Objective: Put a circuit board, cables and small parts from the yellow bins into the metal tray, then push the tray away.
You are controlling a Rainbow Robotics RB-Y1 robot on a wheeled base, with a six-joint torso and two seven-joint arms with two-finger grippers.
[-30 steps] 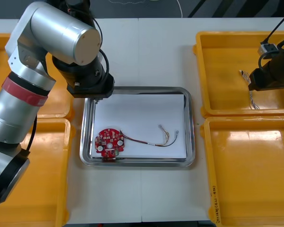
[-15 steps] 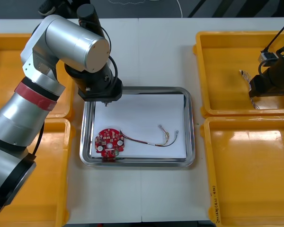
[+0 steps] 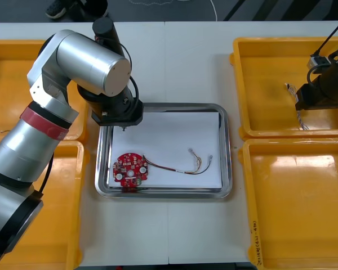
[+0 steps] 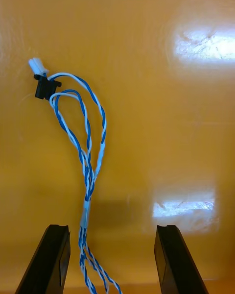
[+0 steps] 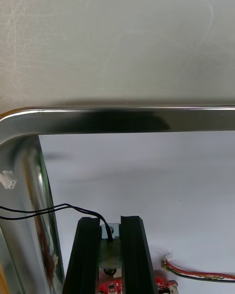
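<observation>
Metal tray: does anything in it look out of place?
The circuit board sits crowded into the metal tray's near left corner, seemingly overlapping the rim. The black wires of a small part pinched in the left gripper's jaws trail across the tray's side wall.

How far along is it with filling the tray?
Done: the circuit board and the red and yellow cable lie in the tray. In hand: the left gripper, shut on a small part with black wires, is over the tray's far left corner; the right gripper, open, hangs over the blue and white cable in a bin. Left: the blue and white cable, small parts, then the push.
</observation>
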